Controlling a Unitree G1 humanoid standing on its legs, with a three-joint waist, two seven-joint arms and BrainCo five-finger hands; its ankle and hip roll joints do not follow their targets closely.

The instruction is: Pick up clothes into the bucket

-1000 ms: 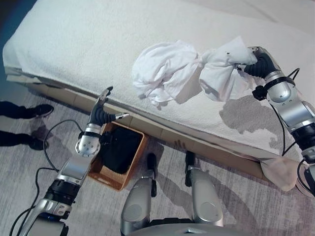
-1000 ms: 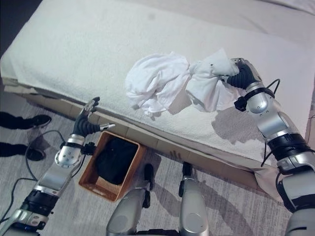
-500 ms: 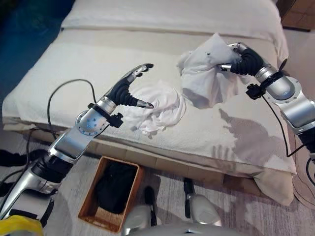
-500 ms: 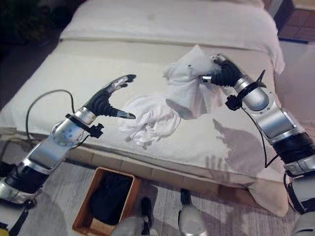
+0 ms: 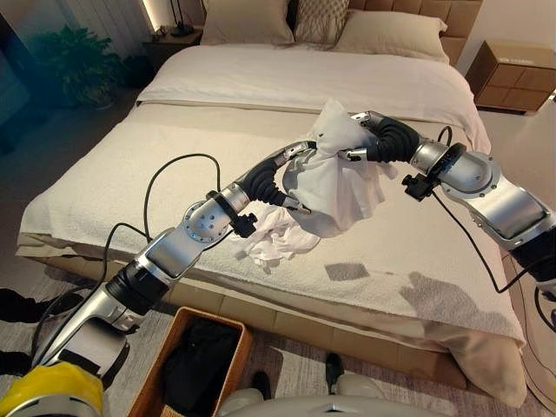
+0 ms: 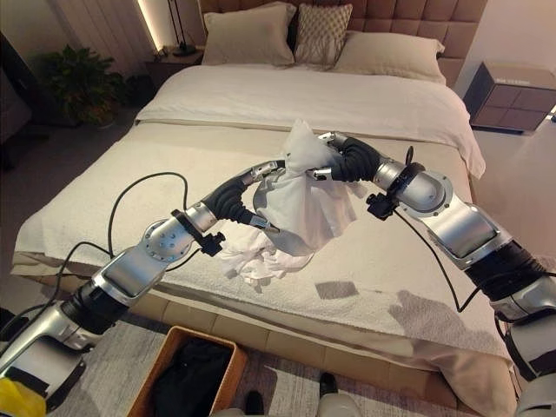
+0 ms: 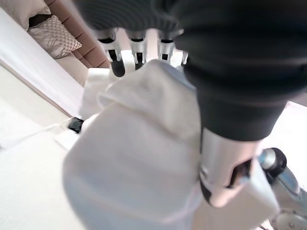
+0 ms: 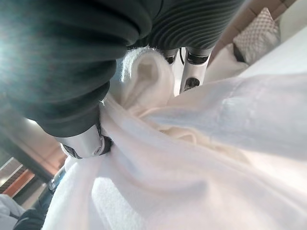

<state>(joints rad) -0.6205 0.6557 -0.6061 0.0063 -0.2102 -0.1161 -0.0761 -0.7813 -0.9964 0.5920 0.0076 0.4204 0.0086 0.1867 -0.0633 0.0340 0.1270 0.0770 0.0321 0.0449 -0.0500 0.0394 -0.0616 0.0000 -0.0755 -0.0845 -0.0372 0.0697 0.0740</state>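
The right robot hand [image 6: 343, 162] holds a white garment [image 6: 304, 204] bunched in its curled fingers, raised above the middle of the bed [image 6: 417, 261]. The cloth hangs down from the grip in loose folds, and its lower end hangs free above a crumpled heap of the same white fabric [image 6: 252, 256] lying on the bed cover near the front edge. In the right wrist view the thumb [image 8: 84, 143] and fingers [image 8: 192, 72] close round a twisted neck of the cloth [image 8: 158, 143].

The left robot hand [image 5: 282, 178] reaches in from the lower left and meets the hanging garment from the side. Its fingers lie along the cloth and its thumb [image 7: 220, 177] is spread wide from them, so the hand is still open around the garment and not yet pinching it.

A brown basket [image 6: 156, 382] stands on the floor at the foot of the bed, below the left arm, with a dark garment [image 6: 187, 378] inside it. Pillows [image 6: 330, 35] rest at the head of the bed.
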